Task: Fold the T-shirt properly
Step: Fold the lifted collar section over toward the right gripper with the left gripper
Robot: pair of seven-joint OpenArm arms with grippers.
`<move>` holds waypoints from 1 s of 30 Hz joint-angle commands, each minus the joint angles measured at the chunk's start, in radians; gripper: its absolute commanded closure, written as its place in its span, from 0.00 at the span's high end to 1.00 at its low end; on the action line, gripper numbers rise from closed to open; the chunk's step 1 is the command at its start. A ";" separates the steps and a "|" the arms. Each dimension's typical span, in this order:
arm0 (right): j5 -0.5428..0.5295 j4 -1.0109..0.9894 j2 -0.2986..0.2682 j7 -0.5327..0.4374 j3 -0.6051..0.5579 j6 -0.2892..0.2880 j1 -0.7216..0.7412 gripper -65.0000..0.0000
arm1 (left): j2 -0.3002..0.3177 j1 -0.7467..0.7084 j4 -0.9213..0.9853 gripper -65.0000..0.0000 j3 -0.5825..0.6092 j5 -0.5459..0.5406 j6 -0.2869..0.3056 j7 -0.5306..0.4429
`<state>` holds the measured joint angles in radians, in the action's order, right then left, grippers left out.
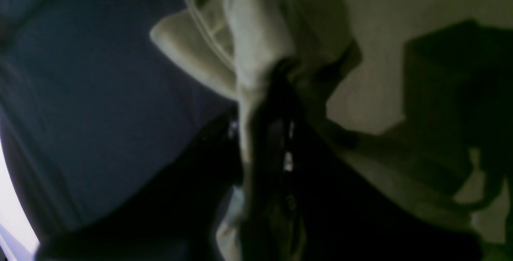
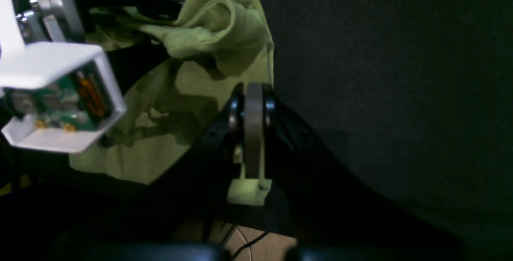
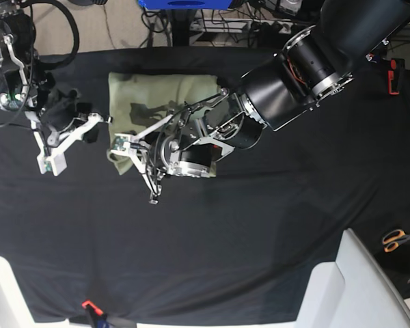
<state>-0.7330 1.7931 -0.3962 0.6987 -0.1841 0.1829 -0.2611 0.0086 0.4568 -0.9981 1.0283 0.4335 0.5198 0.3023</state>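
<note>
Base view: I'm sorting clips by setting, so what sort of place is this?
Probably a robotics lab or workshop bench, not a home. A black cloth covers the work table, cables lie tangled on the floor behind it, and scissors sit at the edge well away from the T-shirt.

Base view: overhead, straight down on black-draped tabletop (image 3: pixel 260 225), both arms in frame. Left wrist view: very close, blurred, along jaws into T-shirt (image 1: pixel 256 32). Right wrist view: close, past own jaws. All three share T-shirt (image 2: pixel 216 24).
</note>
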 commanded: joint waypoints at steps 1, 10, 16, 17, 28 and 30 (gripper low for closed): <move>-0.006 0.014 -0.011 -0.015 0.010 -0.003 0.007 0.00 | -0.008 0.024 -0.011 0.00 -0.009 -0.005 -0.014 -0.007; -0.006 0.014 -0.011 -0.015 0.010 -0.003 0.007 0.00 | -0.005 0.024 -0.015 0.00 -0.010 -0.006 -0.014 0.057; -0.006 0.014 -0.011 -0.014 0.010 -0.003 0.007 0.00 | -0.011 0.026 -0.014 0.00 -0.012 -0.006 -0.014 0.064; -0.006 0.014 -0.011 -0.014 0.010 -0.003 0.007 0.00 | -0.011 0.026 -0.014 0.00 -0.012 -0.006 -0.014 0.064; -0.006 0.014 -0.011 -0.014 0.008 -0.003 0.006 0.00 | -0.006 0.059 -0.014 0.90 -0.012 -0.008 -0.011 0.065; -0.006 0.014 -0.011 -0.014 0.008 -0.003 0.006 0.00 | -0.006 0.078 -0.018 0.97 -0.012 -0.014 -0.011 0.065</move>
<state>-0.7330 1.7931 -0.3962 0.6994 -0.1829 0.1829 -0.2619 0.0090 0.5034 -0.9993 1.0210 0.4240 0.5083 0.3702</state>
